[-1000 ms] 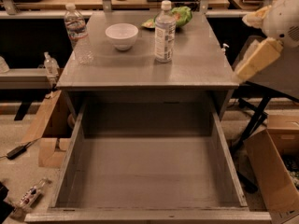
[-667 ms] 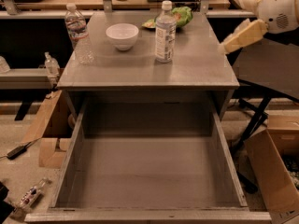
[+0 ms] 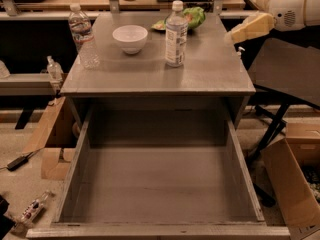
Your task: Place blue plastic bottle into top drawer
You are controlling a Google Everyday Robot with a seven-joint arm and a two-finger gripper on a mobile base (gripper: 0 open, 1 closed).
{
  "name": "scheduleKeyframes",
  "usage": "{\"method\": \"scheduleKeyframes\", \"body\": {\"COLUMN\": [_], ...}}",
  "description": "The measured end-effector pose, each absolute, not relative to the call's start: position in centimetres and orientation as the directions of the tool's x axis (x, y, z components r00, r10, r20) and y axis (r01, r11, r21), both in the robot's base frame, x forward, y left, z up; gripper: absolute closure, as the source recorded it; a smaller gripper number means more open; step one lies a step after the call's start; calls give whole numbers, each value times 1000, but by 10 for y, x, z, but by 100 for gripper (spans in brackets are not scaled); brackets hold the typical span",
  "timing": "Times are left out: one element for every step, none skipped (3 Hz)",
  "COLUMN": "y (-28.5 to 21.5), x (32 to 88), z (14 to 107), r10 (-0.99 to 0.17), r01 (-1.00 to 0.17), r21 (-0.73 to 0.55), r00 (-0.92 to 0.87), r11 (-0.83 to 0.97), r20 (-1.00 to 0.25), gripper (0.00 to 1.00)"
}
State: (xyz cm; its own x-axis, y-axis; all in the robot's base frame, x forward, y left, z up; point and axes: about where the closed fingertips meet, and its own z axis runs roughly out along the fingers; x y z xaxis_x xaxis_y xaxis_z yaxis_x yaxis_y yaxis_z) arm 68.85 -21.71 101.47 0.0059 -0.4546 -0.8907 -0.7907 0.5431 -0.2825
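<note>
The blue plastic bottle (image 3: 175, 34) stands upright on the table (image 3: 210, 71), right of centre and towards the front, with its white cap on. It is not in the top drawer (image 3: 160, 184). The drawer is pulled fully out below the table's front edge, and its flat grey bottom and thin side walls show.

The gripper (image 3: 235, 34) hangs in the air just beyond the table's right rear corner, at about the height of the bottle's body. It is to the right of the bottle and apart from it. The gripper is open. The white arm (image 3: 292, 4) enters from the upper right. It slopes down and leftward, so the gripper points towards the table.

A white bowl (image 3: 130, 38) sits left of the bottle. A ribbed clear bottle (image 3: 84, 36) stands at the left edge. A green item (image 3: 194, 16) lies behind the blue plastic bottle. An open cardboard box (image 3: 295, 184) rests on the floor to the right of the drawer.
</note>
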Motion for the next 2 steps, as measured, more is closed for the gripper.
{"method": "scheduleKeyframes", "body": {"y": [-200,-170], "x": [700,728], "z": [994,960], "r10": [-412,-362], "r01": [-804,-816], "r21": [-252,-216], "r00": [9,9], "r11": [538,536], "r20": [-911,-932], "gripper": [0,0]}}
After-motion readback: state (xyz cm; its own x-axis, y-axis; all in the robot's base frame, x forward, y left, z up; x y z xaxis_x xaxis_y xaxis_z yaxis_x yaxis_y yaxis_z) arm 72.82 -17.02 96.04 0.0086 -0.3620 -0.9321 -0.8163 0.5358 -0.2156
